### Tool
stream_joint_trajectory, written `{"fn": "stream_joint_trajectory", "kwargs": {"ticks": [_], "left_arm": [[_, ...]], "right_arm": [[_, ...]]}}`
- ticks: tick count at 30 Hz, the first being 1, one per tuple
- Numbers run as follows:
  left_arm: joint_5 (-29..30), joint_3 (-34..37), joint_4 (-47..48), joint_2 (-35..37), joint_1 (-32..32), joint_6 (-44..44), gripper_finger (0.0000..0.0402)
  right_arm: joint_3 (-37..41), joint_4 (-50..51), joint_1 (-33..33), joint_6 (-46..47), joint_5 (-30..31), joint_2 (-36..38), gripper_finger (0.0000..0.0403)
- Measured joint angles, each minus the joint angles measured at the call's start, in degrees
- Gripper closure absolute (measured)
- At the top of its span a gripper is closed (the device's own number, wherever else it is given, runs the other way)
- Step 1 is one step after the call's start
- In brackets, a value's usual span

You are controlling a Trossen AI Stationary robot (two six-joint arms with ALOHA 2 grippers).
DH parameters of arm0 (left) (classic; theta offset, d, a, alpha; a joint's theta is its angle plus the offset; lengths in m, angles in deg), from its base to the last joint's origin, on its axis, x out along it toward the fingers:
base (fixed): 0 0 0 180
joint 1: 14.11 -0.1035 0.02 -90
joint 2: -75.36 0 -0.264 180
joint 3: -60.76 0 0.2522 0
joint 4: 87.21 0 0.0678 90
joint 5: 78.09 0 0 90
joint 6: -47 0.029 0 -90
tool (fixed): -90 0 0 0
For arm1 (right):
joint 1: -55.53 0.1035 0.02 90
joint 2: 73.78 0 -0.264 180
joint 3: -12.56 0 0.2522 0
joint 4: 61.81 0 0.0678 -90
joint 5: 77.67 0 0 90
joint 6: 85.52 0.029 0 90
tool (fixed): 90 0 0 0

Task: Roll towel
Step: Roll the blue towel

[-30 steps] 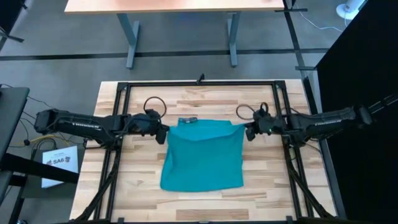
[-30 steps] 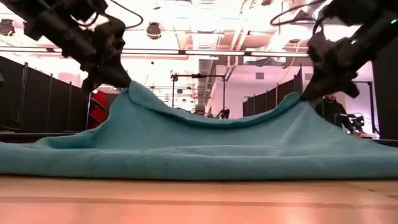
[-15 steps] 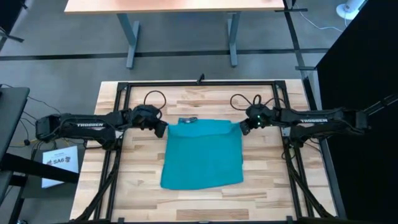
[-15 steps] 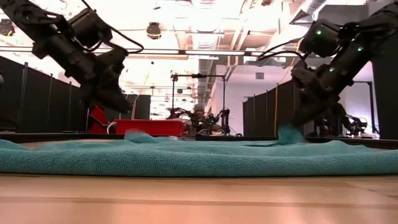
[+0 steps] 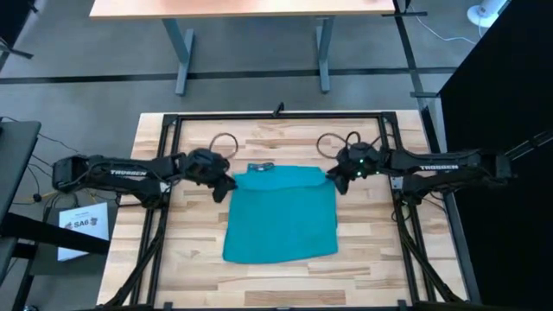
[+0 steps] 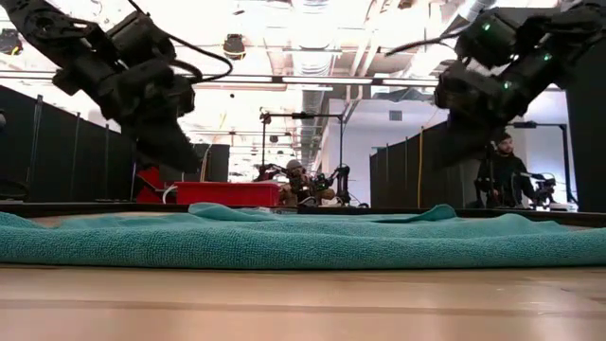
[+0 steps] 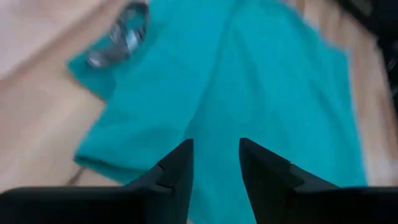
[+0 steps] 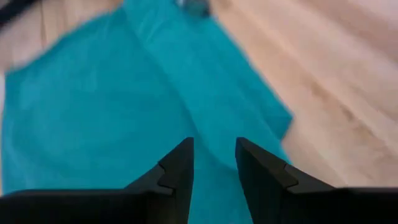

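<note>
Both grippers — left gripper (image 5: 223,189) and right gripper (image 5: 339,181) — hover slightly parted, holding nothing (above the towel's (image 5: 282,212) far corners); bare table (image 5: 285,142) beyond.

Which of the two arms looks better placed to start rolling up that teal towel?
Neither clearly. The left gripper and right gripper hang open above the two far corners of the flat towel, one each side, holding nothing. Rolling probably needs both together.
</note>
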Motion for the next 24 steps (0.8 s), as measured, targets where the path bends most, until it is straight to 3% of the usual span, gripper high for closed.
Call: {"fn": "stream_joint_trajectory", "kwargs": {"ticks": [6, 11, 20, 24], "left_arm": [[1.55, -2.86, -0.13, -7.21, 3.14, 2.48, 0.0295], [1.57, -5.29, -0.03, -10.60, 3.43, 4.66, 0.0295], [1.75, -5.57, 0.05, -10.98, 3.43, 4.79, 0.0295], [1.72, -5.57, 0.26, -10.98, 3.43, 4.79, 0.0295]], "right_arm": [[-2.75, 0.72, 0.85, -13.73, 0.06, -8.72, 0.0295], [-7.73, 8.35, 0.20, -24.18, 0.78, -16.32, 0.0295], [-10.74, 10.45, -0.11, -31.37, 2.48, -21.88, 0.0298], [-11.72, 12.23, -0.05, -31.22, 2.46, -22.92, 0.0346]]}}
